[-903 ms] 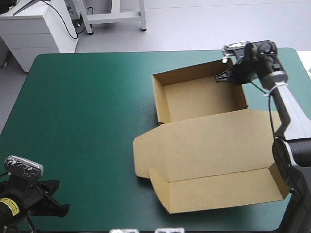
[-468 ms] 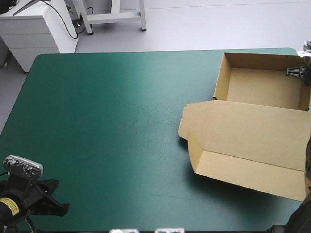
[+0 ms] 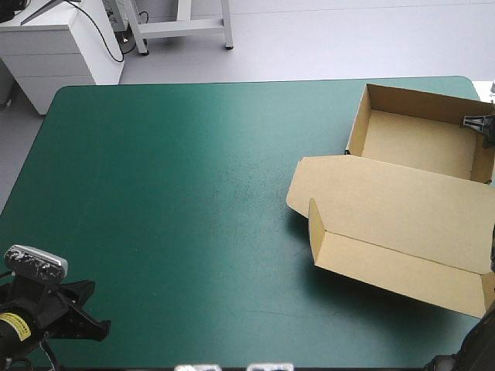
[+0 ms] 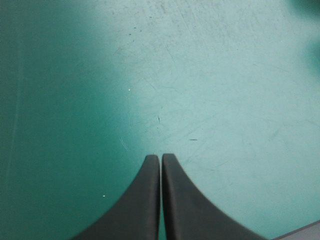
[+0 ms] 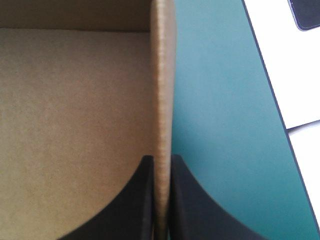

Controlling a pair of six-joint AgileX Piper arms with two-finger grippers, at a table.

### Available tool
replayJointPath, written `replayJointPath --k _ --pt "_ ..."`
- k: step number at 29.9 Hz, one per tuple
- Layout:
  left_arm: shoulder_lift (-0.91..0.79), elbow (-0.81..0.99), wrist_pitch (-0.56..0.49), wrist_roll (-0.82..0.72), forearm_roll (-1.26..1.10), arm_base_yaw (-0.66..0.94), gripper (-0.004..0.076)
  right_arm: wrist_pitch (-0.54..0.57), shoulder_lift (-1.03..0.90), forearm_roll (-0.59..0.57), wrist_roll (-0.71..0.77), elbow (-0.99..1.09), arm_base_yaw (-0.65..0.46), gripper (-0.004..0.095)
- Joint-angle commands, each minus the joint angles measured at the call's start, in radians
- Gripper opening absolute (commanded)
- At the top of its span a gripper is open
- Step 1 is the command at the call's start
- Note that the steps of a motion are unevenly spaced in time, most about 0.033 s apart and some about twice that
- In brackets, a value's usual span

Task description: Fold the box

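One wall is all I have hold of, and that is where the trouble could start. My right gripper (image 5: 161,165) has its black fingers (image 5: 140,200) pinched almost together on the side wall (image 5: 163,80) of the brown box (image 3: 402,224), one finger inside the tray (image 3: 414,139), the other outside it over the teal-green cover (image 3: 178,201). The board is thin and stands on edge between them. If I drag or twist, I judge the wall may bow or come untucked, or the whole tray may swing about that single pinch.

The box sits at the right of the high view: the tray in the upper right, the lid (image 3: 387,201) lying flat toward the lower right with its front flap (image 3: 402,270) raised. It reaches the frame's right edge, and the table's edge (image 5: 272,95) runs near the wall I hold. A pull that way could carry board off the table and let it tip.

My left gripper (image 4: 160,159) is no help where it is — in the lower left corner of the high view, well apart from the box, its fingers closed tip to tip on nothing, with only bare cover ahead.
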Motion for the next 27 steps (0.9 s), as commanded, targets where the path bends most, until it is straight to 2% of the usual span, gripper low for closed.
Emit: replayJointPath --k 1,3,7,9,10,17,27 --pt "0.008 -0.021 -0.057 -0.006 -0.006 -0.004 -0.0008 -0.036 -0.049 -0.032 0.019 -0.034 -0.014 0.0057" --pt "0.008 -0.021 -0.057 -0.006 -0.006 -0.004 -0.0008 -0.030 -0.049 -0.042 0.019 -0.034 -0.014 0.0188" --pt "0.008 -0.021 -0.057 -0.006 -0.006 -0.004 -0.0008 -0.030 -0.049 -0.037 0.019 -0.034 -0.014 0.0602" --pt "0.008 -0.021 -0.057 -0.008 -0.006 -0.004 -0.0008 -0.037 -0.049 -0.045 0.046 -0.034 -0.014 0.0751" --pt "0.008 -0.021 -0.057 -0.008 -0.006 -0.004 -0.0008 -0.036 -0.051 -0.052 0.058 -0.037 -0.014 0.0791" --pt "0.008 -0.021 -0.057 -0.008 0.000 -0.004 -0.0008 -0.036 -0.105 -0.055 0.064 -0.074 -0.014 0.0753" --pt "0.008 -0.021 -0.057 -0.008 0.000 -0.004 -0.0008 0.059 -0.229 0.100 0.011 -0.129 -0.014 0.0714"
